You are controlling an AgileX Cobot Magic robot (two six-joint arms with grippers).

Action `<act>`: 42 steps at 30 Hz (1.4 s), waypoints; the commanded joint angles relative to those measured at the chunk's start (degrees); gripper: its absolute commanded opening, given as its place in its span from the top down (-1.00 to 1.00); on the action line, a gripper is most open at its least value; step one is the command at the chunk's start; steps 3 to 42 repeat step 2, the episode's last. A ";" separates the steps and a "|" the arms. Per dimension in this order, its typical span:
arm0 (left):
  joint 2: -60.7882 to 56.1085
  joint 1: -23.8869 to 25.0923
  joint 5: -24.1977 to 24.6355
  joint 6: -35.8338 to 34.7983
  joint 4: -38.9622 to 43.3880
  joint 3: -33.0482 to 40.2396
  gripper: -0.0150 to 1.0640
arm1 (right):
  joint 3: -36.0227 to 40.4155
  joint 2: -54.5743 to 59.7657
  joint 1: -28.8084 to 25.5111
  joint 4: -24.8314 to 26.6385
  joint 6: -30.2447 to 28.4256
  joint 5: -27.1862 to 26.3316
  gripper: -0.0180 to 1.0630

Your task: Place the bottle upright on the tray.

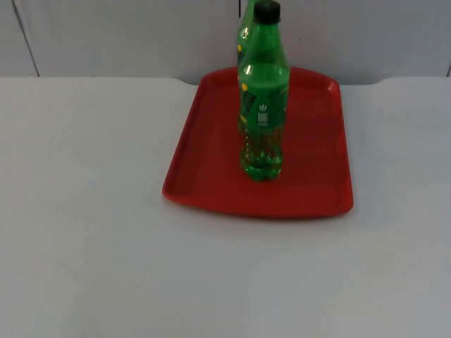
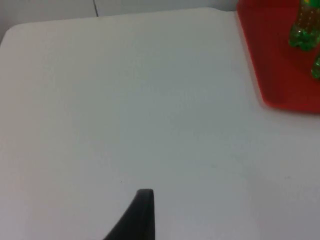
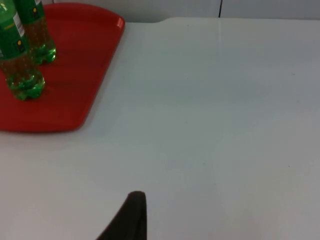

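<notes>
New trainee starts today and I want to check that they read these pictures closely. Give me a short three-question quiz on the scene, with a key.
1. True or false: the front bottle lies on its side.
2. How many green bottles stand on the tray? A) one B) two C) three
3. Fill in: the front bottle's cap is ____ in colour.

Key: 1. False; it stands upright on the red tray. 2. B; the right wrist view shows the front bottle and a second bottle close behind it. 3. Black.
</notes>
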 commanded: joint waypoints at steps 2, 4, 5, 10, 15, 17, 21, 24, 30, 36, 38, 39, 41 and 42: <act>-0.19 1.95 -0.06 -0.35 0.10 0.23 -0.98 | 0.36 -0.22 -0.46 0.11 0.20 -0.19 -0.98; -0.19 1.95 -0.06 -0.35 0.10 0.23 -0.98 | 0.36 -0.22 -0.46 0.11 0.20 -0.19 -0.98; -0.19 1.95 -0.06 -0.35 0.10 0.23 -0.98 | 0.36 -0.22 -0.46 0.11 0.20 -0.19 -0.98; -0.19 1.95 -0.06 -0.35 0.10 0.23 -0.98 | 0.36 -0.22 -0.46 0.11 0.20 -0.19 -0.98; -0.19 1.95 -0.06 -0.35 0.10 0.23 -0.98 | 0.36 -0.22 -0.46 0.11 0.20 -0.19 -0.98; -0.19 1.95 -0.06 -0.35 0.10 0.23 -0.98 | 0.36 -0.22 -0.46 0.11 0.20 -0.19 -0.98; -0.19 1.95 -0.06 -0.35 0.10 0.23 -0.98 | 0.36 -0.22 -0.46 0.11 0.20 -0.19 -0.98; -0.19 1.95 -0.06 -0.35 0.10 0.23 -0.98 | 0.36 -0.22 -0.46 0.11 0.20 -0.19 -0.98; -0.19 1.95 -0.06 -0.35 0.10 0.23 -0.98 | 0.36 -0.22 -0.46 0.11 0.20 -0.19 -0.98; -0.19 1.95 -0.06 -0.35 0.10 0.23 -0.98 | 0.36 -0.22 -0.46 0.11 0.20 -0.19 -0.98; -0.19 1.95 -0.06 -0.35 0.10 0.23 -0.98 | 0.36 -0.22 -0.46 0.11 0.20 -0.19 -0.98; -0.19 1.95 -0.06 -0.35 0.10 0.23 -0.98 | 0.36 -0.22 -0.46 0.11 0.20 -0.19 -0.98; -0.19 1.95 -0.06 -0.35 0.10 0.23 -0.98 | 0.36 -0.22 -0.46 0.11 0.20 -0.19 -0.98; -0.19 1.95 -0.06 -0.35 0.10 0.23 -0.98 | 0.36 -0.22 -0.46 0.11 0.20 -0.19 -0.98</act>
